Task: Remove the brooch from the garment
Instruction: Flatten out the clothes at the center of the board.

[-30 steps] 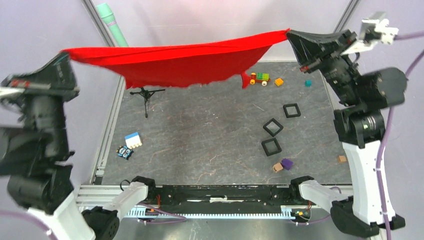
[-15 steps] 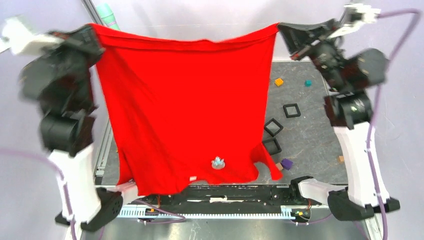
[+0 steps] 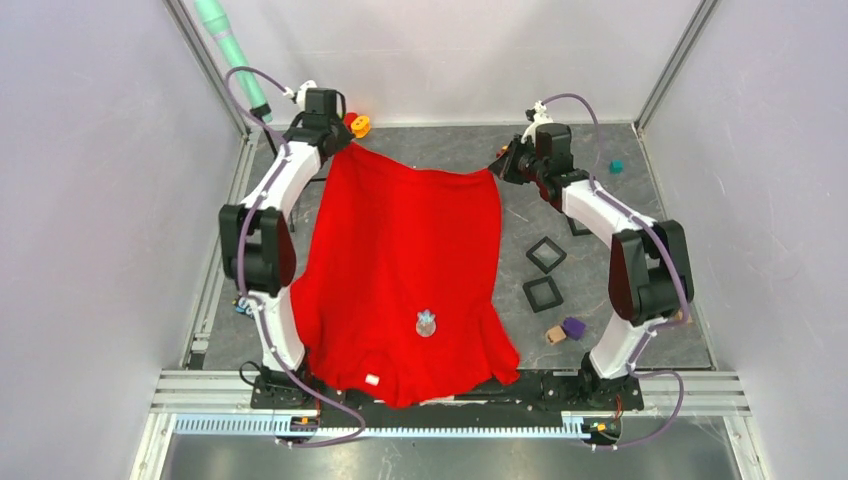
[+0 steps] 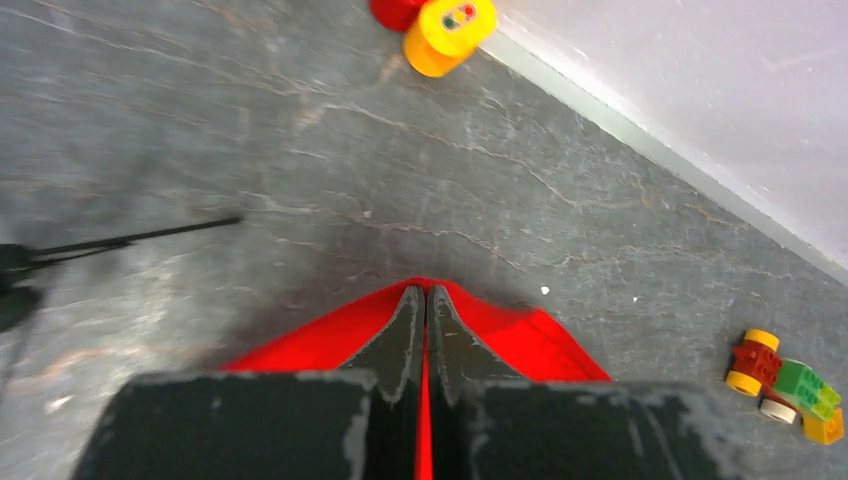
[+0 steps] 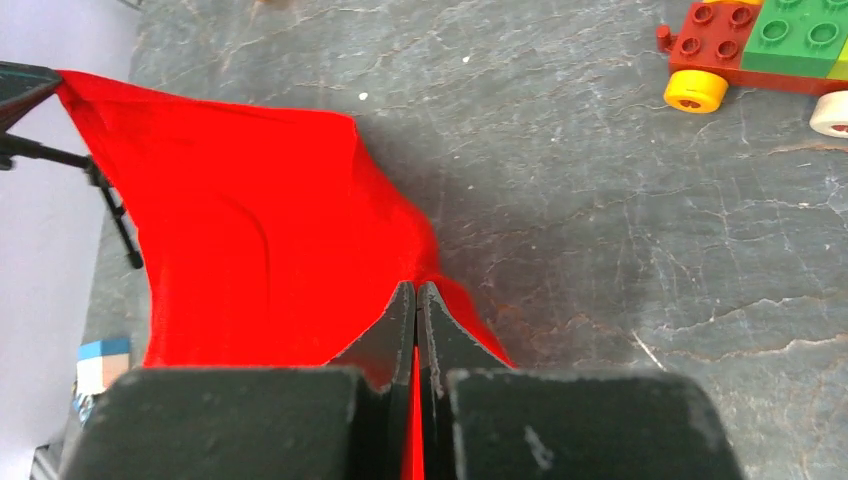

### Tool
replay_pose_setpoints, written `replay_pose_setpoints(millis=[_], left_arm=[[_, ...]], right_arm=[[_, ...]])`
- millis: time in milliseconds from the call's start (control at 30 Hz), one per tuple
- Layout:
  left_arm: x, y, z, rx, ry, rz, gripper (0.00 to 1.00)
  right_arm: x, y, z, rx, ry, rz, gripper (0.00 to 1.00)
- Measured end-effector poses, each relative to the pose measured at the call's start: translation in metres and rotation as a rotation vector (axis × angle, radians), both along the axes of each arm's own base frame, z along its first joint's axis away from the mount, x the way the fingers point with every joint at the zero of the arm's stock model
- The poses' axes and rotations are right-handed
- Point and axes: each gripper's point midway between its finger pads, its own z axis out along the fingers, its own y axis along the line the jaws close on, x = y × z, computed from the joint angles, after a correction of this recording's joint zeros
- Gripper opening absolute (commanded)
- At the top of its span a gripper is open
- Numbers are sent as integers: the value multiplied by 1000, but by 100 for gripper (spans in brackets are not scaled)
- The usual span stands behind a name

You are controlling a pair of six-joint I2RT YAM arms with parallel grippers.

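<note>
A red garment (image 3: 400, 260) hangs from both grippers over the grey table, its near hem at the front edge. A small silvery brooch (image 3: 427, 322) is pinned on it near the front middle. My left gripper (image 3: 335, 140) is shut on the garment's far left corner (image 4: 330, 340) above the table. My right gripper (image 3: 503, 168) is shut on the far right corner (image 5: 300, 250). Red cloth shows between both pairs of fingers.
A yellow and red toy (image 3: 356, 124) sits behind the left gripper. A brick car (image 5: 770, 50) lies by the right gripper. Black square frames (image 3: 545, 256) and small blocks (image 3: 573, 327) lie to the right. A teal tube (image 3: 225, 40) leans at the back left.
Both arms have swung the garment from held high in the air down towards the table, its far edge still in the air. The brooch now faces up near the front.
</note>
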Motion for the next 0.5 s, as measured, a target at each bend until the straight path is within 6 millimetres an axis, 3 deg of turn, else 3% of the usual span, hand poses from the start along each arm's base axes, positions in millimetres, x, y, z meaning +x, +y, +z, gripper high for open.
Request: replay_pose_setpoints(millis=[100,167,267,367,400,433,500], left_arm=[[16,-13,-33,-46,22,-27,2],[29,-24,-41,-71,12,-44,2],[50,-34,-37,-97,-35,-57,2],[68,-38,-19,-108,-84,-59,2],[76,-40,-6,-115,-118,-64,11],[81,-41,3,-118,-141,-66,31],[86,-43,20,-127,-180,-76,72]], right_arm=[[10,-2,-21,-17,18,-22,0],[19,-2,-25,-25,15,-35,0],[47,-1,-17,-36,-20,-54,0],[90,-1,13,-33,-96,-74,3],[103,-3,27,-28,-134,-83,22],[108,-4,34,-24,-151,-88,39],[116,-11,51,-19,-186,-105,59]])
